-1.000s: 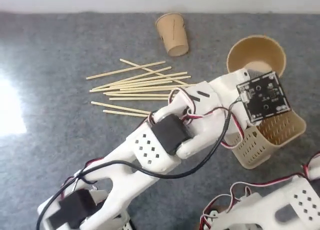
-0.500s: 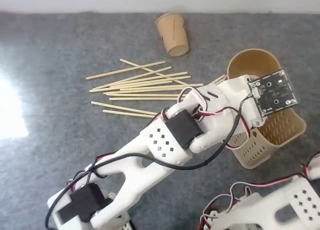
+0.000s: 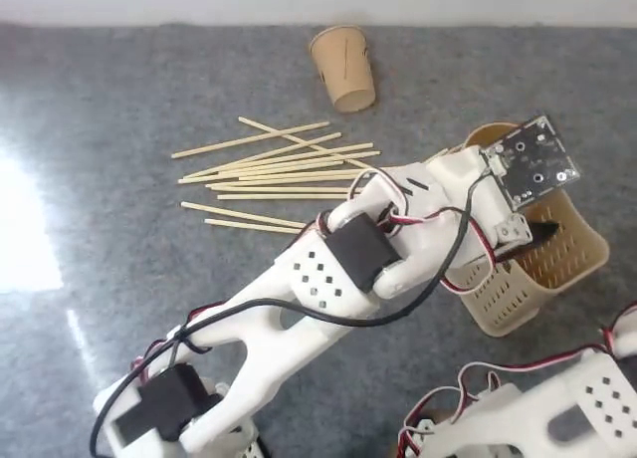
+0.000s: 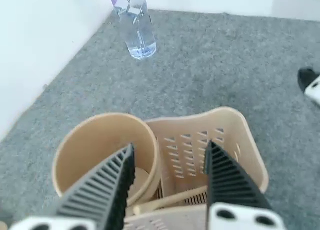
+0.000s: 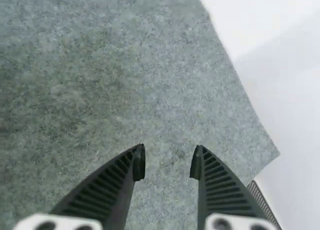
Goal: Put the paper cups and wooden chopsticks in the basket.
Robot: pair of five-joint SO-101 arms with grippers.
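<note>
One chopstick point(image 4: 170, 202) lies in the basket point(image 3: 503, 299) at the frame's right, with a cup point(image 4: 100, 145) at its end, inside or beside unclear. A second cup point(image 3: 343, 68) at top centre and the loose chopsticks point(image 3: 279, 174) at centre left remain. The left claw point(image 4: 171, 147), above the basket, and the right claw point(image 5: 168, 152) both stand apart, empty.

No text, numbers or signs can be read. The bottle point(image 4: 136, 25) has a label with purple print, too blurred to read. Any print on the circuit board point(image 3: 530, 162) is too small to tell.
</note>
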